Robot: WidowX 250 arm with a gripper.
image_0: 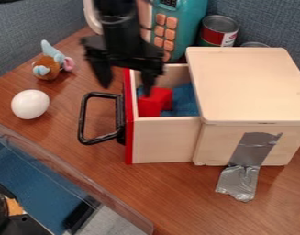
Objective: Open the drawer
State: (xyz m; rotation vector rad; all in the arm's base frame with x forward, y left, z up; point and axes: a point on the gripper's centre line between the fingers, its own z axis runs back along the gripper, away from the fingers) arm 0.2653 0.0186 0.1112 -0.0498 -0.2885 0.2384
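From here I see the black pincer [125, 88] hanging with its fingers spread apart. Below it, the wooden drawer [164, 140] stands pulled out, a red block [154, 103] inside, the black handle [83, 117] lower than the pincer too.

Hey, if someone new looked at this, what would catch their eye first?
Probably the wooden box on the right, its red-fronted drawer pulled out to the left, with a bright red block inside on a blue lining. Above the drawer hangs the black gripper, its fingers apart. Next might come the teal toy phone behind the box and the white egg-like object at the left.
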